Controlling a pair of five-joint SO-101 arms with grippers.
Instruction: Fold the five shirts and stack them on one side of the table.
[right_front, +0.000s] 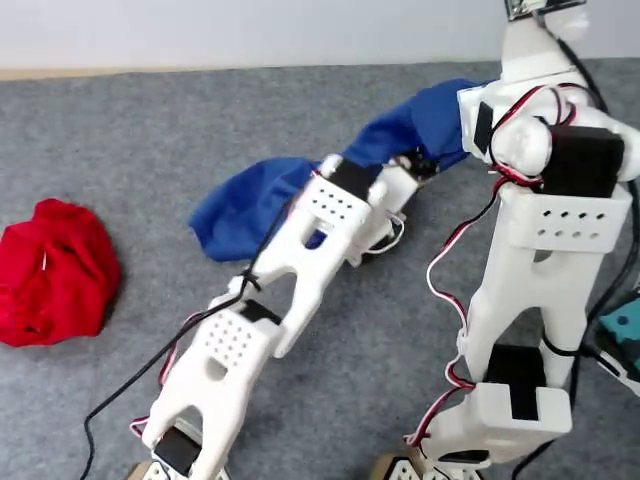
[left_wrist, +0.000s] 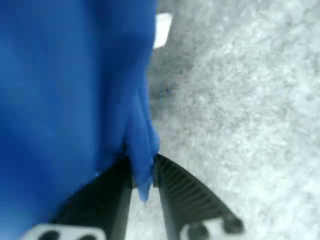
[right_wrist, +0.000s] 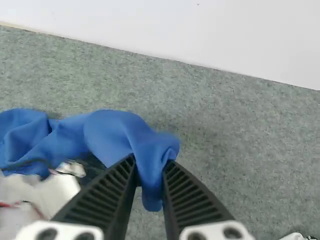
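Note:
A blue shirt (right_front: 300, 180) stretches across the grey table from the middle toward the back right, lifted between both arms. My left gripper (left_wrist: 144, 172) is shut on a fold of the blue shirt (left_wrist: 70, 85), near the cloth's middle (right_front: 400, 175) in the high view. My right gripper (right_wrist: 148, 182) is shut on the shirt's far end (right_wrist: 135, 140), held above the table at the back right (right_front: 470, 125). A crumpled red shirt (right_front: 52, 270) lies at the left edge of the table.
The grey felt table (right_front: 150, 130) runs to a white wall (right_front: 250, 30) at the back. The two white arms (right_front: 300, 260) and their cables take up the front middle and right. A teal object (right_front: 625, 325) sits at the right edge.

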